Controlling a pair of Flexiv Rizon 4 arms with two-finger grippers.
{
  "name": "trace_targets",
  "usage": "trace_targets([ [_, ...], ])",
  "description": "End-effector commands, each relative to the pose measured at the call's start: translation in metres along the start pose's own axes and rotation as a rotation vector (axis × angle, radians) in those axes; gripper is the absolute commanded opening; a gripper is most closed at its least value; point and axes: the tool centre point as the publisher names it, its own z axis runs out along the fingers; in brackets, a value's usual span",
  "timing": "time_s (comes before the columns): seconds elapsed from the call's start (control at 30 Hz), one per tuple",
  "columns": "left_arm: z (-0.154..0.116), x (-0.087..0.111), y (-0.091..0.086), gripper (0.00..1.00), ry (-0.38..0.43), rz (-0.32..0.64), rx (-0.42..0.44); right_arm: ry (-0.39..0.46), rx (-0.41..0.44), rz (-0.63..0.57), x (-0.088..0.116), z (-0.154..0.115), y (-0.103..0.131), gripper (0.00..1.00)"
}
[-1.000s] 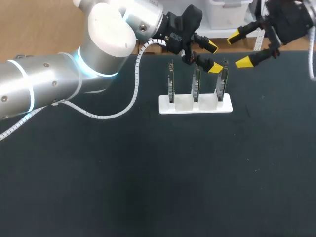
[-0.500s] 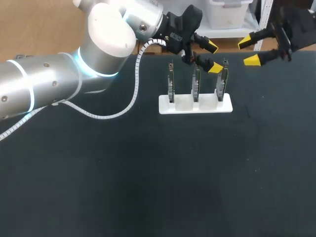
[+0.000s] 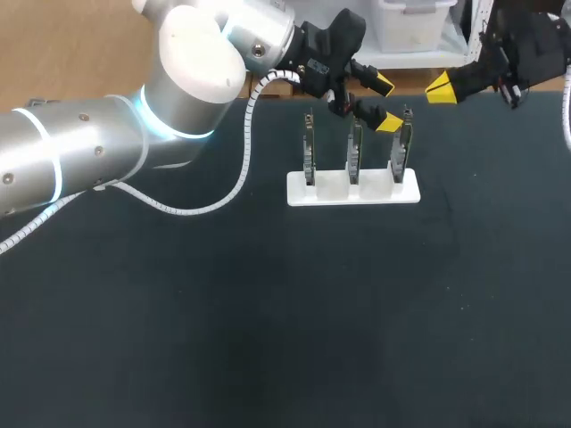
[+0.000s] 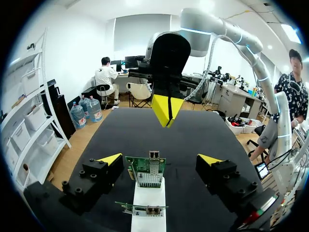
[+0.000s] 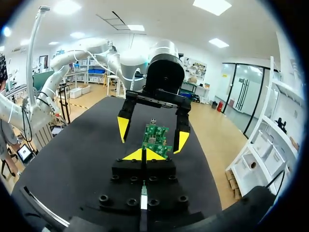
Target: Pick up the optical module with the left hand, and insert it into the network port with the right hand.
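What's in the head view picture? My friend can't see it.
Three green circuit boards stand upright in a white holder on a dark table. The left gripper, fingers open, is at their far side; the right gripper, fingers shut, is farther right.

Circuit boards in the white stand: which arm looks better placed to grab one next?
Left, probably. The left pincer is open and hangs above the green circuit boards in the white stand. The right pincer is shut and hangs apart from the boards.
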Motion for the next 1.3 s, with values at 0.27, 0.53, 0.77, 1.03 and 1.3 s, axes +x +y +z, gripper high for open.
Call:
trace_targets([
  [0.27, 0.001, -0.001, 0.002, 1.0, 0.004, -0.001, 0.003, 0.008, -0.035, -0.003, 0.001, 0.017, -0.014, 0.0],
  [0.53, 0.001, -0.001, 0.002, 1.0, 0.004, -0.001, 0.003, 0.034, -0.043, 0.008, 0.003, 0.023, -0.018, 0.0],
  [0.77, 0.001, -0.001, 0.002, 1.0, 0.004, -0.001, 0.003, 0.042, -0.041, 0.026, 0.008, 0.029, -0.018, 0.0],
  [1.03, 0.001, -0.001, 0.002, 1.0, 0.004, -0.001, 0.003, 0.042, -0.028, 0.043, 0.012, 0.029, -0.017, 0.0],
  [1.3, 0.001, -0.001, 0.002, 1.0, 0.004, -0.001, 0.003, 0.041, -0.03, 0.051, 0.015, 0.033, -0.02, 0.0],
])
